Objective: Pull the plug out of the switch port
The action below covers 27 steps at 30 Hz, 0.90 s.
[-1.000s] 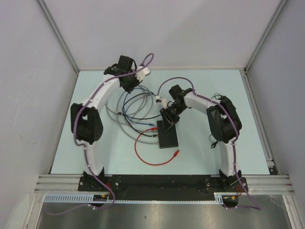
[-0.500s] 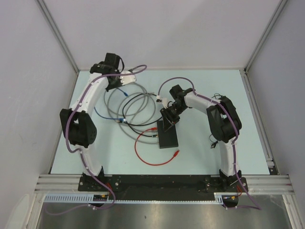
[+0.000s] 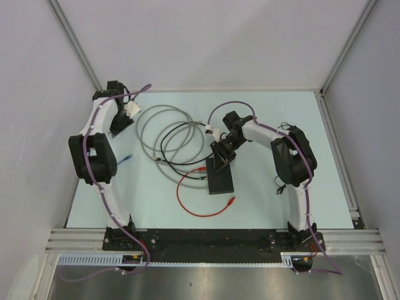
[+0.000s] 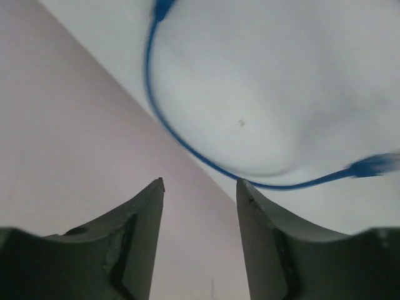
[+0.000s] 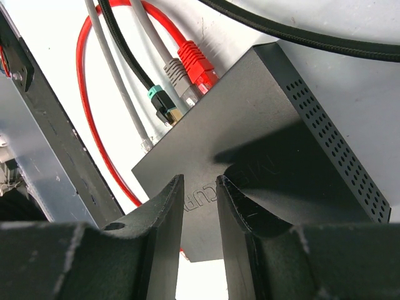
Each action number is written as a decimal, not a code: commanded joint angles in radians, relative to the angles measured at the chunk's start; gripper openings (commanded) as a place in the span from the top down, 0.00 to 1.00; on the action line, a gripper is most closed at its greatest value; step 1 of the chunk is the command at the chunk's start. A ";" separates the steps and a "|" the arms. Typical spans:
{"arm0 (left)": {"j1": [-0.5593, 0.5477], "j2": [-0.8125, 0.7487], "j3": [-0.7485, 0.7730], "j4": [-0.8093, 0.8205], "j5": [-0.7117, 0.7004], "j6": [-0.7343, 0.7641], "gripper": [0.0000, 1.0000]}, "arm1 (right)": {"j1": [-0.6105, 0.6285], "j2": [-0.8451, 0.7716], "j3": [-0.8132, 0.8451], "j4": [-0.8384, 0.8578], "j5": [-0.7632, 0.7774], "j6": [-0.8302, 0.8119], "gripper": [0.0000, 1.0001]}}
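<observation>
The black switch (image 3: 220,179) lies flat mid-table. In the right wrist view red (image 5: 195,61), grey (image 5: 178,75) and teal-booted black (image 5: 161,100) plugs sit in the sockets along the narrow edge of the switch (image 5: 262,125). My right gripper (image 3: 222,157) (image 5: 200,178) rests tips-down on its top, jaws narrowly apart with nothing between them. My left gripper (image 3: 120,127) (image 4: 200,181) hangs open and empty by the left wall. Beyond its fingers a blue cable (image 4: 187,140) curves to a loose blue plug (image 4: 375,165) (image 3: 128,157), far from the switch.
Grey cable coils (image 3: 164,125) and a black cable (image 3: 181,161) lie between the arms. A red cable loop (image 3: 187,203) ends in a free red plug (image 3: 231,200) in front of the switch. Grey walls enclose the table on the left, the right and at the back.
My left arm swung left toward the wall, dragging the blue cable away from the switch, then opened its jaws and let it go. The right gripper stayed on the switch.
</observation>
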 commanded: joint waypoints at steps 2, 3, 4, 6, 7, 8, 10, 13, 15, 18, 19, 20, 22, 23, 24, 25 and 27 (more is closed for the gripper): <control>-0.199 -0.154 0.007 0.077 0.247 -0.247 0.41 | -0.016 0.039 -0.044 0.093 0.181 -0.027 0.64; -0.223 -0.166 0.006 0.083 0.367 -0.311 0.41 | -0.016 0.024 -0.048 0.102 0.184 -0.024 0.64; -0.264 -0.185 0.003 0.079 0.430 -0.339 0.41 | -0.016 0.018 -0.050 0.114 0.184 -0.024 0.64; -0.301 -0.197 -0.025 0.070 0.650 -0.415 0.46 | -0.016 0.011 -0.048 0.119 0.184 -0.029 0.64; -0.333 -0.194 -0.039 0.065 0.719 -0.434 0.56 | -0.018 0.013 -0.047 0.116 0.186 -0.030 0.64; -0.349 -0.189 -0.054 0.062 0.782 -0.453 0.60 | -0.019 0.013 -0.047 0.113 0.186 -0.033 0.64; -0.384 -0.177 -0.127 0.066 0.902 -0.493 0.73 | -0.022 0.013 -0.047 0.098 0.186 -0.033 0.64; -0.410 -0.151 -0.244 0.092 1.017 -0.502 0.87 | -0.033 0.004 -0.058 0.085 0.181 -0.026 0.64; -0.427 -0.133 -0.317 0.112 1.034 -0.508 0.90 | -0.039 -0.007 -0.079 0.090 0.178 -0.014 0.64; -0.459 -0.136 -0.422 0.222 1.034 -0.525 0.91 | -0.036 -0.041 -0.097 0.122 0.198 0.000 0.62; -0.470 -0.131 -0.437 0.261 1.035 -0.537 0.91 | -0.035 -0.059 -0.108 0.131 0.203 0.002 0.62; -0.473 -0.122 -0.450 0.273 1.042 -0.555 0.91 | -0.033 -0.067 -0.114 0.139 0.209 0.008 0.62; -0.484 -0.093 -0.454 0.287 1.037 -0.566 0.90 | -0.033 -0.076 -0.122 0.154 0.207 0.028 0.62; -0.488 -0.085 -0.456 0.309 1.028 -0.571 0.90 | -0.033 -0.075 -0.122 0.153 0.204 0.033 0.62; -0.493 -0.073 -0.459 0.319 1.014 -0.574 0.90 | -0.032 -0.075 -0.124 0.151 0.204 0.039 0.62; -0.496 -0.068 -0.461 0.335 0.994 -0.578 0.90 | -0.029 -0.073 -0.124 0.150 0.204 0.040 0.62; -0.499 -0.044 -0.445 0.356 0.942 -0.591 0.90 | -0.024 -0.075 -0.127 0.148 0.206 0.040 0.62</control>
